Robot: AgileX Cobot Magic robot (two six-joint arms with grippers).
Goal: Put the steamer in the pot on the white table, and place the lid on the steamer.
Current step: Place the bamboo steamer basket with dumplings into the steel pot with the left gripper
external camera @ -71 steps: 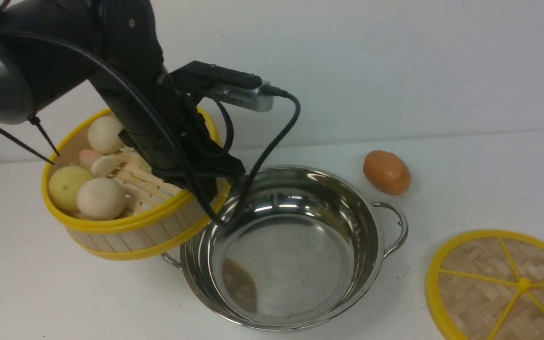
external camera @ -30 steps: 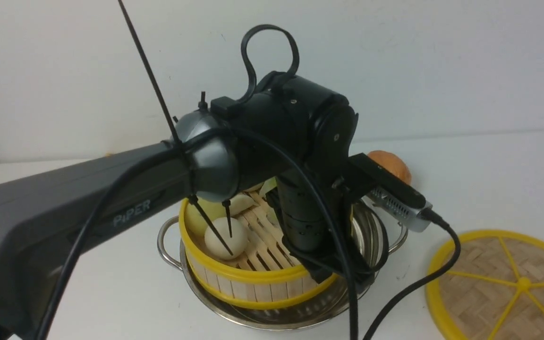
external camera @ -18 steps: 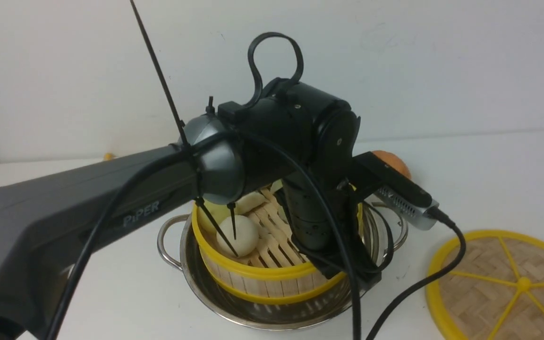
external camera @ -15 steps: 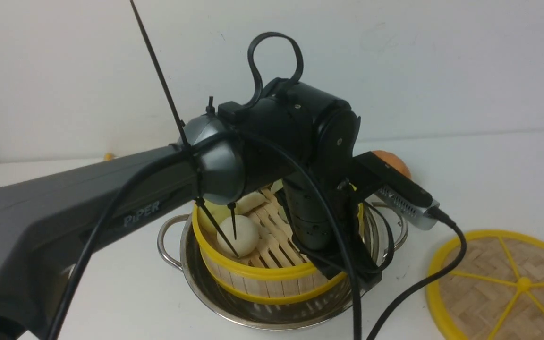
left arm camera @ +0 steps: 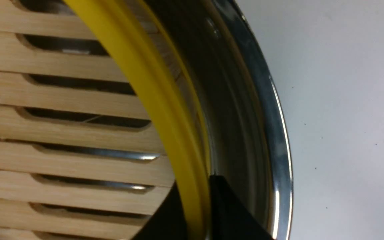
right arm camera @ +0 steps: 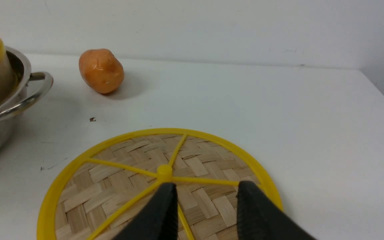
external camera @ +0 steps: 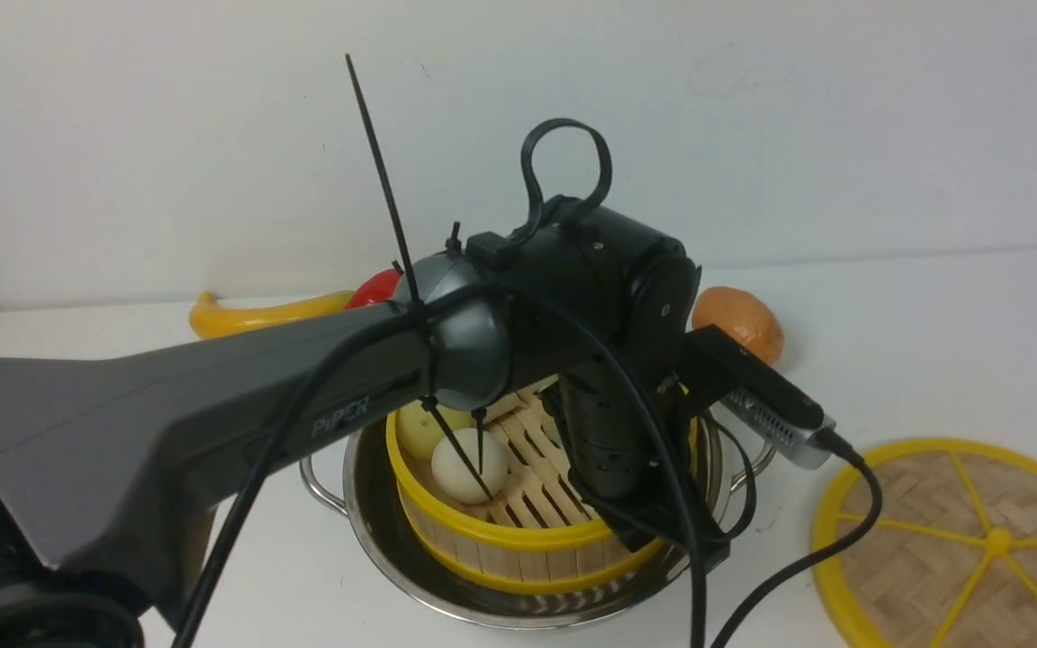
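The steamer (external camera: 518,547), a bamboo basket with a yellow rim, sits low inside the shiny steel pot (external camera: 373,526) on the white table (external camera: 924,342). Pale buns (external camera: 464,466) lie on its slatted floor. My left gripper (external camera: 658,531) is shut on the steamer's near right rim. In the left wrist view, the left gripper (left arm camera: 195,184) pinches the yellow rim of the steamer (left arm camera: 62,100), just inside the wall of the pot (left arm camera: 273,110). The lid (external camera: 924,531) lies flat on the table to the right. My right gripper (right arm camera: 207,186) hovers part open on the near side of the lid (right arm camera: 112,186).
An orange potato-like toy (external camera: 738,328) lies behind the pot, also seen in the right wrist view as the orange toy (right arm camera: 101,70). A yellow banana (external camera: 257,315) and a red thing (external camera: 374,286) lie at the back left. The wall stands close behind.
The left arm has come down and a little to the right, and the steamer has sunk deeper into the pot. The grip on the rim is unchanged. The lid has not moved.
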